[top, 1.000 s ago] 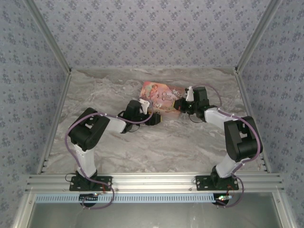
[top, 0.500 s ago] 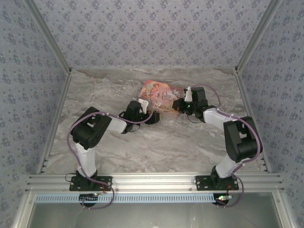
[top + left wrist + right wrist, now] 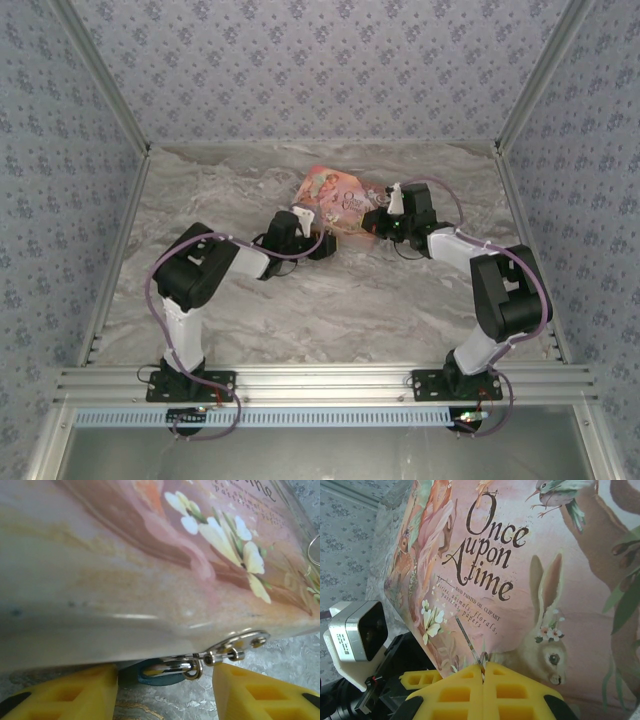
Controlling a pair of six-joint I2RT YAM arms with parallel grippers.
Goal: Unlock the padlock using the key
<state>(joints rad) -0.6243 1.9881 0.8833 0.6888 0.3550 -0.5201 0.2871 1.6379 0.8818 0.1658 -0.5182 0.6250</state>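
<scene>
A: Where's the padlock?

B: Low between the fingers of the left gripper, tucked under the edge of the box. Its blue body lies just beside the left finger, and the right finger stands apart from it. That gripper is about half open and has hold of nothing.

A: And the shackle?

B: Threaded through the hasp on the box, just ahead of the gap between the fingers. It looks closed, so I'd say the lock is not yet undone.

A: The key?

B: Pinched in the right gripper, whose fingers are pressed together. A thin metal shaft sticks out ahead of the tips, slanting over the box lid. I take it for the key, though it is too fine to read any teeth.

A: What worries you?

B: Three things. The padlock seems to hang loose on the hasp, so unless the left fingers clamp it first, the key's push would likely swing it away. I cannot see the keyhole. It may face down or toward the box, and the right arm would have to come in low where the left gripper sits, so the two could collide. And the hold on the key is a slim pinch at the very tips, so a sideways load while probing for the slot could twist it or flick it out.
</scene>
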